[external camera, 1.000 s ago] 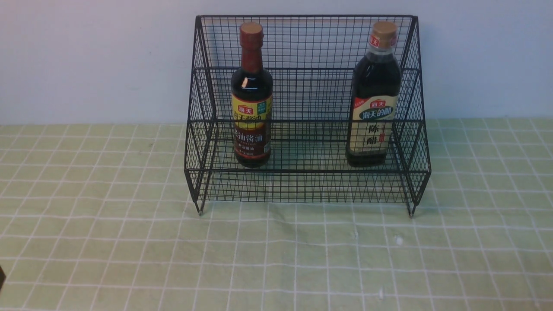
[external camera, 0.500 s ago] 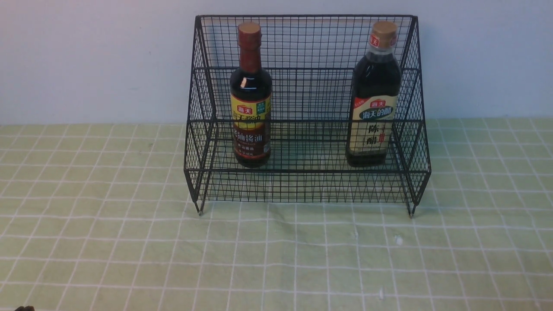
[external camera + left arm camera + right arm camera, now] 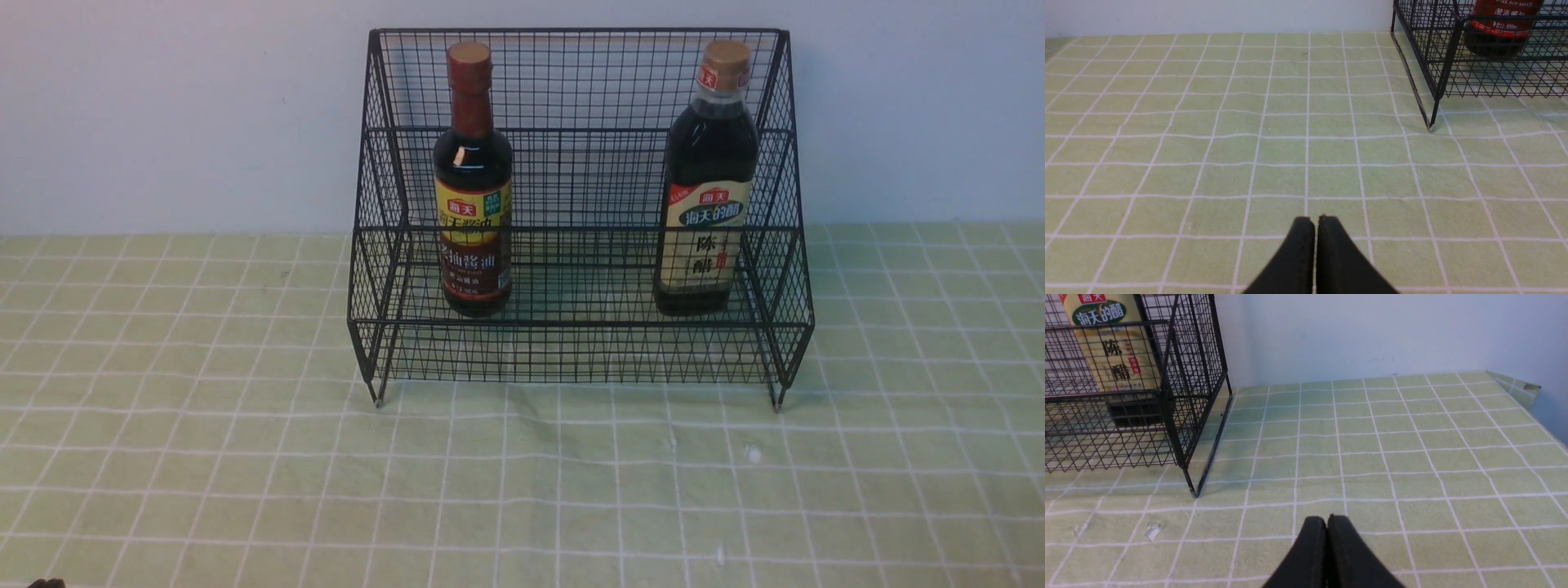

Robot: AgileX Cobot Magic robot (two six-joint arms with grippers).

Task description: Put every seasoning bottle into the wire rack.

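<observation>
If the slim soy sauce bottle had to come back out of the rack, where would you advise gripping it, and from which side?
Probably the long brown neck of the slim soy sauce bottle, reached from above and in front. It stands upright on the lower tier of the wire rack; the front rail crosses its label, while the neck stands clear above that rail.

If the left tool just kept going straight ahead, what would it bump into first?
Probably nothing but green checked cloth until the white wall. The shut left tool points past the wire rack, which sits off to one side, though depth is hard to judge.
</observation>
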